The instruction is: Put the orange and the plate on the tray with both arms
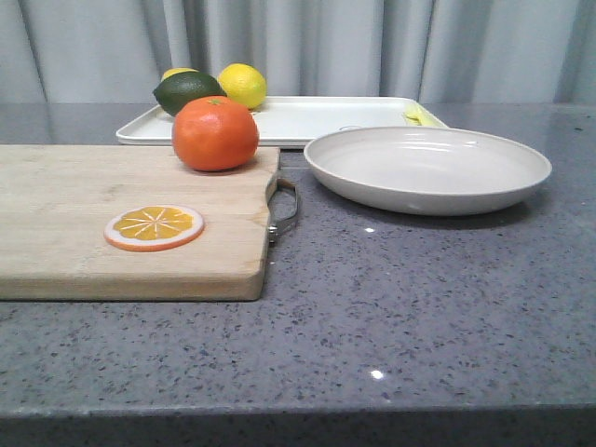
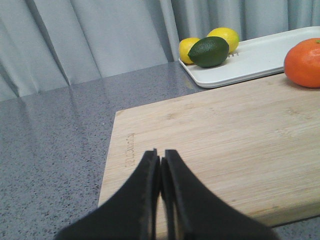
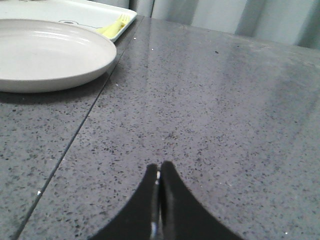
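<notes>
Lemons and lime crowd the tray's left end; its middle seems free

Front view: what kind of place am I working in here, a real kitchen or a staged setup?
Likely a staged kitchen-style bench: a speckled grey stone counter backed by plain grey curtains, with a wooden cutting board, fruit and a tray laid out.

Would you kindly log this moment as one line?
orange: on board | plate: on counter | tray: partly loaded | left gripper, right gripper: shut, empty
</notes>
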`<act>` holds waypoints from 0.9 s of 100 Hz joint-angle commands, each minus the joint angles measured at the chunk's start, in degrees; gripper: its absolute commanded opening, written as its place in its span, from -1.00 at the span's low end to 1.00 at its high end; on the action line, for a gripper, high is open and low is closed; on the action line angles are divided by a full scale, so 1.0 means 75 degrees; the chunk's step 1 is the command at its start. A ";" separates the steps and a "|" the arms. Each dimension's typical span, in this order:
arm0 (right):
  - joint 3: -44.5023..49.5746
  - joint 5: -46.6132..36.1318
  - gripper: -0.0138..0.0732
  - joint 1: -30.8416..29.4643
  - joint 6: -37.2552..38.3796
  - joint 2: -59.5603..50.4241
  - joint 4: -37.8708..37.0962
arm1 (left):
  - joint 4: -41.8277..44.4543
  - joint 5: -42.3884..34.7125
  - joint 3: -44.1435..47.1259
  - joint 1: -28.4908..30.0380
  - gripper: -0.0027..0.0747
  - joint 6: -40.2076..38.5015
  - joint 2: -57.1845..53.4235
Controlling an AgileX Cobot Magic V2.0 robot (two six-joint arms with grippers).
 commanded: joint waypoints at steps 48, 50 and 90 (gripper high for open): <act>-0.0179 -0.0579 -0.91 -0.0047 -0.0001 -0.0090 -0.0081 | -0.0012 -0.0634 0.0075 0.0035 -0.98 -0.0086 -0.0247; -0.0179 -0.0579 -0.91 -0.0047 -0.0001 -0.0090 -0.0081 | -0.0012 -0.0634 0.0075 0.0035 -0.98 -0.0086 -0.0247; -0.0373 -0.1983 -0.91 -0.0047 0.0102 -0.0090 0.0499 | -0.0781 -0.1349 -0.0390 0.0035 -0.98 -0.0090 -0.0247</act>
